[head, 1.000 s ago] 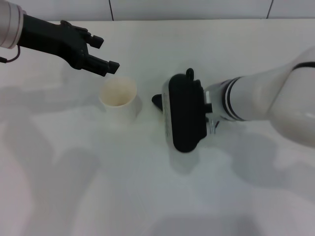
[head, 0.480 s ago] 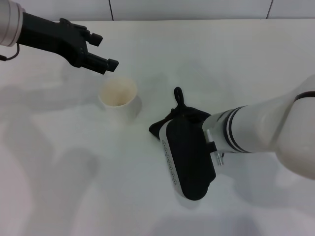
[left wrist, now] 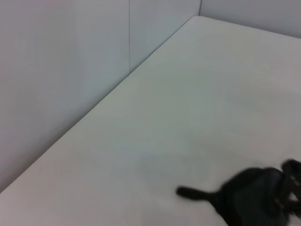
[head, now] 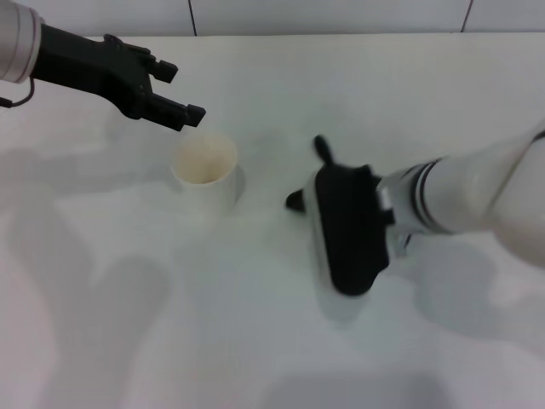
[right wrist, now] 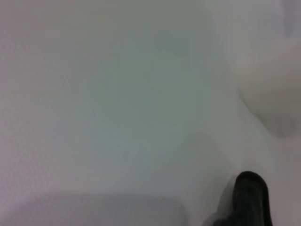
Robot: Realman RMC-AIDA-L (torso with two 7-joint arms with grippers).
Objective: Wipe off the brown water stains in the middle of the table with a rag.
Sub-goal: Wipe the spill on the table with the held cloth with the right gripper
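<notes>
From the head camera, the left pincer (head: 176, 94) hovers above a white cup (head: 205, 171) on the white counter (head: 281, 77), its fingers parted and empty. The right pincer (head: 319, 183) presses low at mid-counter; dark rag (head: 317, 150) tips poke out beside it, though its grip cannot be made out.

The left wrist camera shows the rag (left wrist: 197, 193) trailing on the counter (left wrist: 188, 94).

The right wrist camera shows a dark rag tip (right wrist: 251, 195) on bare counter (right wrist: 117, 94). No stain is discernible in any view.
</notes>
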